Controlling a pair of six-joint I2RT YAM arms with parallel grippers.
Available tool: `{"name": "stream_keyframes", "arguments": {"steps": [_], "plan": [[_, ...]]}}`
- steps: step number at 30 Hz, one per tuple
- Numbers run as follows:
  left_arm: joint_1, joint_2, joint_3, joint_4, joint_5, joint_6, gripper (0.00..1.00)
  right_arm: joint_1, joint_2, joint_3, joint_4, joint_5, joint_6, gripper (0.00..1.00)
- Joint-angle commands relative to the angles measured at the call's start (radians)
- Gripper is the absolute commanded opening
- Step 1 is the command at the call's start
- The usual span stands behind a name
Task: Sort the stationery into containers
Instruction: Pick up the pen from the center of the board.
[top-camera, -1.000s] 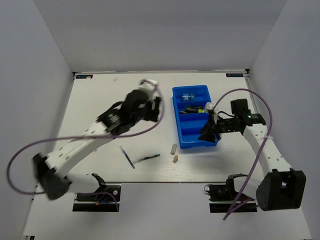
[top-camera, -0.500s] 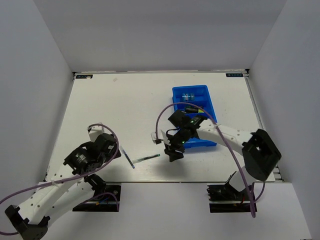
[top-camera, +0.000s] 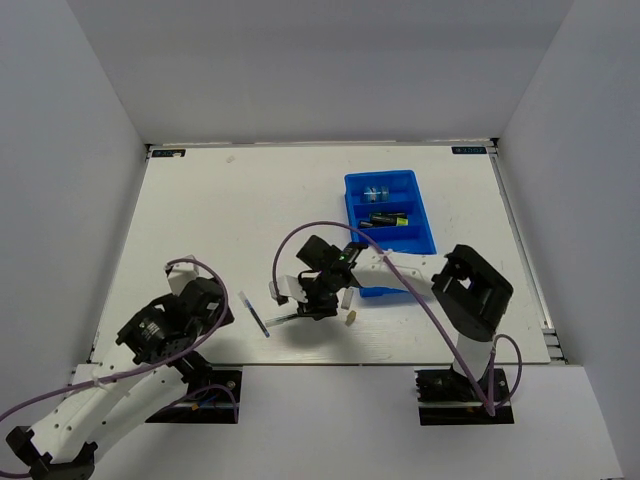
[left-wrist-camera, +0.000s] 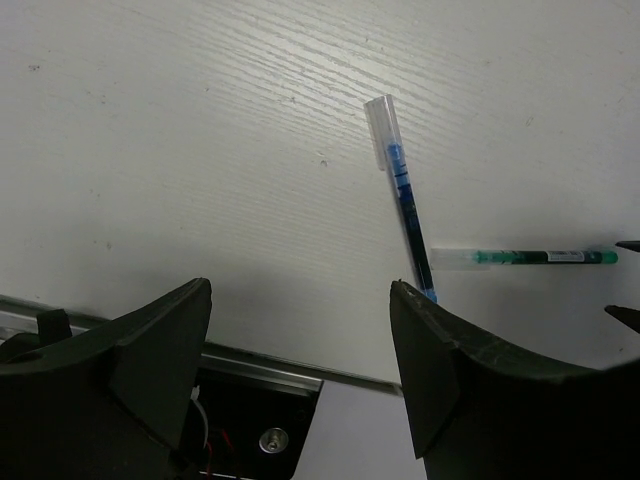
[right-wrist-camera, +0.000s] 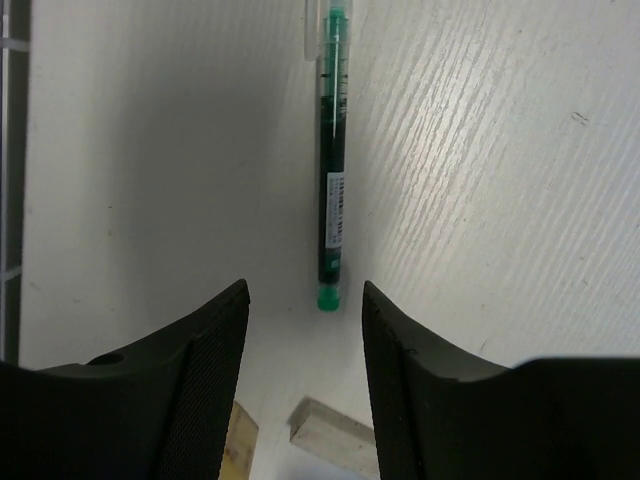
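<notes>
The blue tray (top-camera: 424, 215) stands right of centre and holds a blue square pack (top-camera: 376, 192) and black highlighters (top-camera: 385, 217). A green pen (top-camera: 279, 319) and a blue pen (top-camera: 253, 312) lie near the front edge. My right gripper (top-camera: 302, 308) is open and low over the green pen (right-wrist-camera: 332, 160); its jaws straddle the line of the pen just short of the green end, not touching it (right-wrist-camera: 305, 300). A grey eraser (right-wrist-camera: 330, 440) and a tan piece (right-wrist-camera: 238, 435) lie just right of its fingers. My left gripper (top-camera: 213, 312) is open and empty (left-wrist-camera: 300, 300), short of the blue pen (left-wrist-camera: 402, 195).
The table's front edge and a black mount (left-wrist-camera: 240, 430) show between my left fingers. The tan piece (top-camera: 351, 316) lies in front of the tray. The right arm's purple cable (top-camera: 290, 240) loops over the middle. White walls close in the table on three sides.
My right arm has swung from the tray leftward to the green pen. My left arm has pulled back from the table's middle to the front left.
</notes>
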Motion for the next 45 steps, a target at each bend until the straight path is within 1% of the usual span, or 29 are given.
{"name": "stream_keyframes", "arguments": {"steps": [1, 8, 12, 15, 19, 20, 23, 24, 26, 27, 29, 32, 34, 37, 39, 40, 41, 42, 43, 45], "plan": [[0.006, -0.025, -0.007, -0.020, -0.015, -0.002, 0.82, 0.020, 0.043, 0.067, 0.042, 0.070, 0.024, 0.52], [0.006, -0.071, -0.021, -0.038, -0.006, -0.003, 0.82, 0.022, 0.111, 0.103, 0.048, 0.115, 0.033, 0.52], [0.007, -0.098, -0.025, -0.049, -0.002, -0.011, 0.82, 0.023, 0.137, 0.104, 0.022, 0.122, 0.022, 0.49], [0.007, -0.107, -0.033, -0.046, 0.002, -0.014, 0.82, 0.025, 0.140, 0.086, 0.020, 0.113, 0.027, 0.45], [0.006, -0.100, -0.050, -0.017, 0.007, -0.013, 0.82, 0.034, 0.134, 0.028, 0.028, 0.121, 0.032, 0.34], [0.007, -0.085, -0.059, -0.012, 0.010, -0.010, 0.81, 0.035, 0.131, 0.020, 0.042, 0.139, 0.036, 0.28], [0.007, -0.049, -0.064, 0.026, 0.019, -0.022, 0.81, 0.046, 0.116, -0.037, 0.075, 0.177, 0.044, 0.19], [0.007, -0.029, -0.067, 0.046, 0.024, -0.029, 0.81, 0.051, 0.112, -0.072, 0.086, 0.190, 0.050, 0.14], [0.004, -0.018, -0.079, 0.075, 0.033, -0.034, 0.81, 0.055, 0.103, -0.101, 0.120, 0.227, 0.058, 0.09], [0.007, -0.014, -0.084, 0.094, 0.033, -0.039, 0.81, 0.055, 0.100, -0.107, 0.121, 0.240, 0.067, 0.04], [0.006, -0.003, -0.101, 0.121, 0.034, -0.057, 0.81, 0.055, 0.086, -0.120, 0.123, 0.262, 0.075, 0.00], [0.006, 0.020, -0.117, 0.164, 0.039, -0.088, 0.81, 0.049, 0.047, -0.114, 0.100, 0.277, 0.088, 0.00], [0.007, 0.040, -0.124, 0.206, 0.048, -0.106, 0.81, 0.046, -0.010, -0.097, 0.079, 0.305, 0.092, 0.00], [0.004, 0.122, -0.108, 0.243, 0.063, -0.131, 0.80, 0.040, -0.070, -0.065, 0.043, 0.345, 0.073, 0.00], [0.013, 0.181, -0.084, 0.240, 0.068, -0.186, 0.78, 0.040, -0.121, -0.034, 0.029, 0.371, 0.062, 0.00], [0.012, 0.242, -0.061, 0.226, 0.071, -0.201, 0.77, 0.039, -0.160, -0.022, 0.011, 0.438, 0.044, 0.00], [0.015, 0.242, -0.039, 0.215, 0.080, -0.233, 0.75, 0.039, -0.176, -0.022, 0.003, 0.454, 0.036, 0.00], [0.022, 0.292, -0.029, 0.209, 0.085, -0.256, 0.73, 0.036, -0.191, -0.016, -0.003, 0.460, 0.029, 0.00], [0.027, 0.308, -0.007, 0.206, 0.102, -0.276, 0.72, 0.036, -0.228, -0.012, 0.005, 0.480, 0.010, 0.00], [0.032, 0.340, -0.001, 0.214, 0.111, -0.283, 0.71, 0.028, -0.278, 0.000, 0.005, 0.488, -0.017, 0.00]]}}
